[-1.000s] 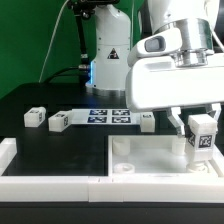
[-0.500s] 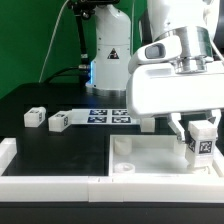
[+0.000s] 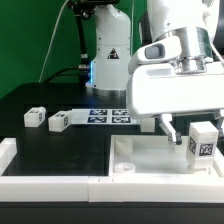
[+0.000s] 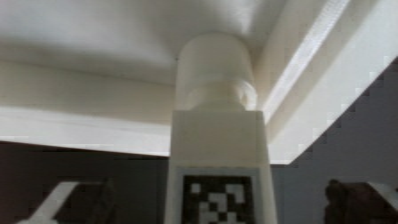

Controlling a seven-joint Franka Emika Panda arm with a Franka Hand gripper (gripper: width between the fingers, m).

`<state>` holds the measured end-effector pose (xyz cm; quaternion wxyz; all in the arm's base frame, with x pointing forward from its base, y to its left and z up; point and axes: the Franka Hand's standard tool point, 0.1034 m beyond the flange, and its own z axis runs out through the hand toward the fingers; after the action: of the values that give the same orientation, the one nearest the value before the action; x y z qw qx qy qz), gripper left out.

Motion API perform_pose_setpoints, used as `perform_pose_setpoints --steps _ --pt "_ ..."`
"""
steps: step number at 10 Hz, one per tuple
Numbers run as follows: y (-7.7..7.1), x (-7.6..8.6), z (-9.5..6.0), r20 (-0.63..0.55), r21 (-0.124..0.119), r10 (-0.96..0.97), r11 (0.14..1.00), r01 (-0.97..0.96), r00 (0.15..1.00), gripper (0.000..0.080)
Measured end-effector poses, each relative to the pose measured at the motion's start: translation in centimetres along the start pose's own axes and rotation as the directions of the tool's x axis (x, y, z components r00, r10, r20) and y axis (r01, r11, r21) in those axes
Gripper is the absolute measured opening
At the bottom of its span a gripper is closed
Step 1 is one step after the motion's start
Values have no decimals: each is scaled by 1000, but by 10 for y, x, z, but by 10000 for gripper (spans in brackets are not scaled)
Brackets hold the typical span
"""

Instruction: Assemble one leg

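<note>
Leg (image 3: 203, 141) stands inside the spread gripper (image 3: 196, 136); three legs (image 3: 35, 117) (image 3: 58, 121) lie loose.

A small white cuboid leg (image 3: 201, 141), with a black-and-white tag on its front, stands upright at the exterior view's right.

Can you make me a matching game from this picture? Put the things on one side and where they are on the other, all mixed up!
Things:
1. tray
2. marker board
3. leftmost leg
4. rightmost leg

Places:
A. over the tray, at the exterior view's right
B. on the black table, exterior view's far left
C. foreground, big and white
D. flat, mid-scene, several tags

Pairs: 1-C, 2-D, 3-B, 4-A.
</note>
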<state>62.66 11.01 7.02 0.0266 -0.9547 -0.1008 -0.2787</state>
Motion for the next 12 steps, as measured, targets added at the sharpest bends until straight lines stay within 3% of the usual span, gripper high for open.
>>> perform_pose_setpoints --steps 4,8,10,11,12 --pt "0 1 -1 -1 0 0 1000 0 1000 648" --pt "0 24 -30 5 10 -4 1000 4 1000 649" --pt "-2 21 -29 28 17 -5 1000 4 1000 649" --pt "-3 19 -28 49 23 -3 1000 1 999 649" --pt "-10 14 -28 172 57 2 998 -12 985 649"
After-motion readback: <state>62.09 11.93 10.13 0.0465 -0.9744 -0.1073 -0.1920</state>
